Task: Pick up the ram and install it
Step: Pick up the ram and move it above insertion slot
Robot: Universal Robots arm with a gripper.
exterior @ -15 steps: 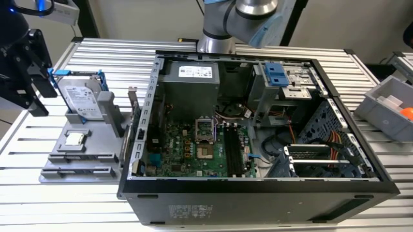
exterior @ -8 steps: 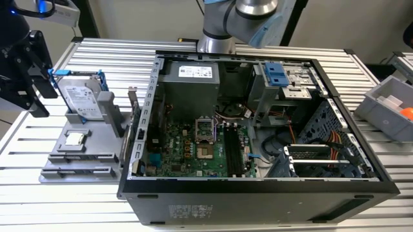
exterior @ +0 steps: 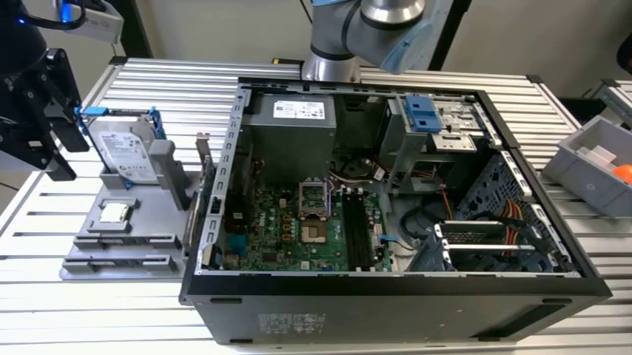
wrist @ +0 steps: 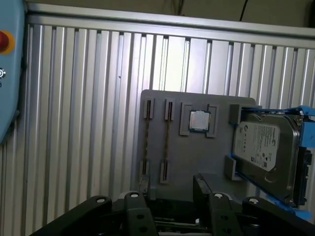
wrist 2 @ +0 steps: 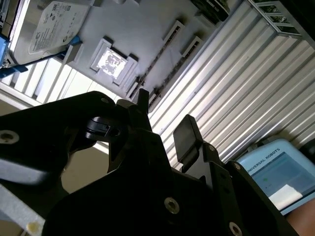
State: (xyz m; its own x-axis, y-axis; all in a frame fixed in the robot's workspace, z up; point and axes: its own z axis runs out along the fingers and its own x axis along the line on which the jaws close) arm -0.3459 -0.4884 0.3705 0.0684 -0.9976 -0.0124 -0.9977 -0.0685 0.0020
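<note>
The ram [wrist: 166,142] is a thin stick standing on edge between two slotted holders of the grey tray [wrist: 197,152]; in the second wrist view the ram [wrist 2: 153,63] is a narrow dotted line. My gripper [wrist: 172,196] is open, with nothing between its black fingers [wrist: 139,206]. It hangs above the tray's near edge, close to the holders. In the second wrist view the gripper [wrist 2: 165,110] also shows a clear gap. In the exterior view the gripper [exterior: 49,159] hovers at that view's left, beside the tray [exterior: 138,222]. The black motherboard slots [exterior: 360,229] lie inside the open computer case [exterior: 395,288].
On the tray stand a silver hard drive in a blue frame [exterior: 123,148] and a small square silver chip [exterior: 115,213]. A second pair of holders [wrist: 146,142] runs beside the ram. A grey bin [exterior: 593,166] sits at the exterior view's right. A pendant with a red button [wrist: 5,42] lies on the ribbed table.
</note>
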